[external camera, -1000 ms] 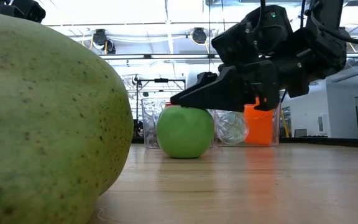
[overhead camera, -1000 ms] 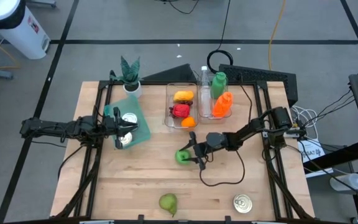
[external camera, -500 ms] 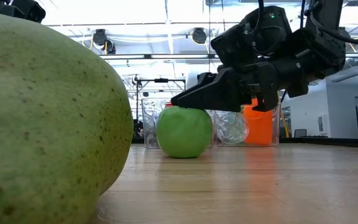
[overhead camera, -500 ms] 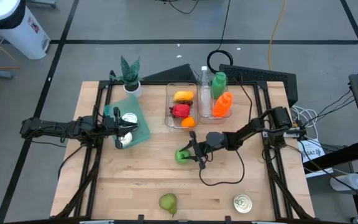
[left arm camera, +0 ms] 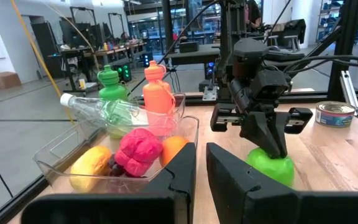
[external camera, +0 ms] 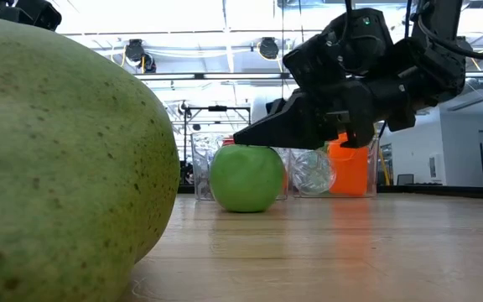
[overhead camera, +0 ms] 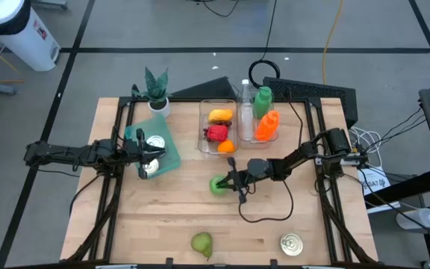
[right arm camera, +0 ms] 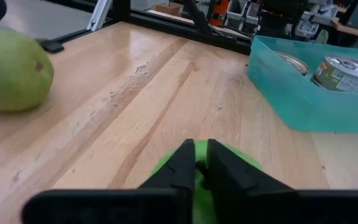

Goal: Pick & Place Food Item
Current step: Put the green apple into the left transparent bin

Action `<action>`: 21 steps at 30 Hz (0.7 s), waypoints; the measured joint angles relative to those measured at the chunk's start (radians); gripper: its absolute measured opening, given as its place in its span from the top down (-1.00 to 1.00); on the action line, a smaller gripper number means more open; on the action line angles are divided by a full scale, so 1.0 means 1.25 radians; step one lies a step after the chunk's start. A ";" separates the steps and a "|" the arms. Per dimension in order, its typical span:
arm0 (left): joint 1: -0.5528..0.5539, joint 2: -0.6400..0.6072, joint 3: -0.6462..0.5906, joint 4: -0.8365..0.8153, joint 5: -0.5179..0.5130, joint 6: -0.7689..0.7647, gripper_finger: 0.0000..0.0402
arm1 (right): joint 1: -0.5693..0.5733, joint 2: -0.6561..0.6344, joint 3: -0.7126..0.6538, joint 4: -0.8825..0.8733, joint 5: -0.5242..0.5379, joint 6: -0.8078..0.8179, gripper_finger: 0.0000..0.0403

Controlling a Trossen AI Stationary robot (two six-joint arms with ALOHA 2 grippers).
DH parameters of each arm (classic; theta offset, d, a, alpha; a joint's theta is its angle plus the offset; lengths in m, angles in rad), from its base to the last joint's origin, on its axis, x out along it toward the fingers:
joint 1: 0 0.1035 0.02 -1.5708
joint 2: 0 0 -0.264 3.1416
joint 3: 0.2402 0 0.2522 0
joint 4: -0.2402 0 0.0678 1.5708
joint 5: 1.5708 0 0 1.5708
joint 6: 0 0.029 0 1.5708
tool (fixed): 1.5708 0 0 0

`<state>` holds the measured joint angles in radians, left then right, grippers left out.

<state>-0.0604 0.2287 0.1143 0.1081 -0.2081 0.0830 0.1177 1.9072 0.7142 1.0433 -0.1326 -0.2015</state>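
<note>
The right gripper (overhead camera: 228, 181) is positioned directly above the green apple (overhead camera: 219, 185), with its two dark fingers (right arm camera: 194, 163) drawn together to a narrow slit at the top of the fruit. In the right wrist view the fingertips nearly meet at the crown of the apple, apparently pinching its stem; the stem itself is too small to confirm. In the low view the apple (external camera: 246, 178) rests on the wooden table (overhead camera: 163, 217), and the gripper's pointed fingertips (external camera: 254, 134) touch its upper surface.

All positions below are given relative to the apple.

- Clear plastic bin (overhead camera: 219, 147): just beyond the apple, toward the far edge of the table. It holds a yellow item (overhead camera: 220, 116), a red item (overhead camera: 216, 133) and an orange item (overhead camera: 226, 146).
- Bottles (overhead camera: 263, 113): a clear, a green and an orange one beside the bin, on the right arm's side.
- Green pear (overhead camera: 201, 243): well apart from the apple, at the near edge of the table.
- Tin can (overhead camera: 292, 243): near edge, on the right arm's side of the pear.
- Teal tray (overhead camera: 169, 157): on the left arm's side of the apple, holding cans.
- Left gripper (overhead camera: 152, 155): waiting over the teal tray, fingers closed with only a thin gap visible between them in the left wrist view.
- Potted plant (overhead camera: 156, 88): at the far corner of the table, beyond the tray.
</note>
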 joint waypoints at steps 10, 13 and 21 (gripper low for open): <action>0.000 0.000 0.000 -0.001 0.000 0.013 0.75 | 0.006 0.001 0.089 -0.121 0.001 0.025 0.98; 0.000 0.000 0.000 -0.002 0.000 0.013 0.75 | 0.016 -0.023 0.091 -0.134 0.001 0.021 0.98; 0.000 0.000 0.000 -0.006 0.000 0.014 0.75 | 0.050 -0.155 0.088 -0.274 0.063 -0.001 0.99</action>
<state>-0.0605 0.2287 0.1143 0.1001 -0.2081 0.1001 0.1798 1.7140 0.8242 0.7005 -0.0535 -0.2028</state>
